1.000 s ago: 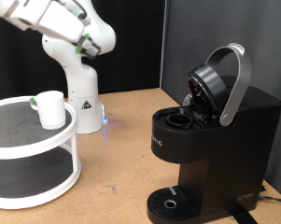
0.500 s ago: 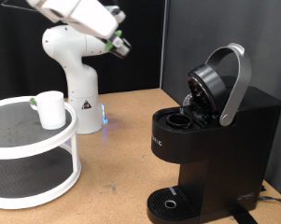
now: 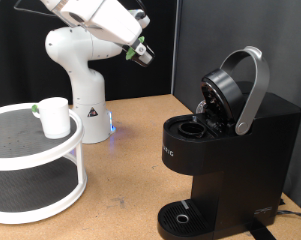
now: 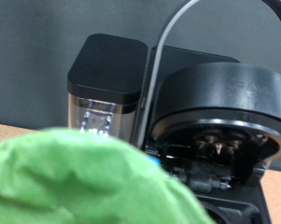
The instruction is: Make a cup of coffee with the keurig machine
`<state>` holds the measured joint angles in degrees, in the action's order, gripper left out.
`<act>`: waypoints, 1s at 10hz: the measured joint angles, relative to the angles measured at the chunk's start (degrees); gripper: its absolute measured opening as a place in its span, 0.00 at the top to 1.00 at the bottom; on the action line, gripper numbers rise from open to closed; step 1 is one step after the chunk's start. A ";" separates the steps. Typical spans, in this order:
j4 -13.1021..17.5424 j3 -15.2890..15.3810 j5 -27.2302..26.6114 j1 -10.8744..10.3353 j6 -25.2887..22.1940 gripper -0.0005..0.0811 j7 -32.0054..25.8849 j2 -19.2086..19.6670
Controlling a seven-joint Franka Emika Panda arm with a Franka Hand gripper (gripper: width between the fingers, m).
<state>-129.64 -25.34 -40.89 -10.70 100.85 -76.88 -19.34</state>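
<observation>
Since a second ago your gripper (image 3: 140,51) has swung from the exterior view's upper left toward the keurig machine (image 3: 225,150), and now hangs high, well apart from its raised lid. Whether the jaws are wide or narrow, you cannot tell; the wrist view shows a green blur before the machine. Nearest, the drip tray (image 3: 180,216) is bare. Further left, the cup (image 3: 54,116) stands on the white rack (image 3: 40,160). Approach the open chamber squarely, clear of the handle (image 3: 252,90).
</observation>
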 joint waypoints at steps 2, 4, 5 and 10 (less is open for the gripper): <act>-0.26 2.29 -1.07 -0.31 4.87 0.42 3.18 0.14; 0.09 4.48 -2.67 -0.94 7.60 0.42 5.76 0.86; 0.59 5.17 -2.98 -1.26 7.62 0.42 6.76 1.43; 1.37 7.30 -3.10 -1.53 9.85 0.42 9.36 2.80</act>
<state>-128.28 -18.04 -43.99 -12.23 110.70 -67.52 -16.54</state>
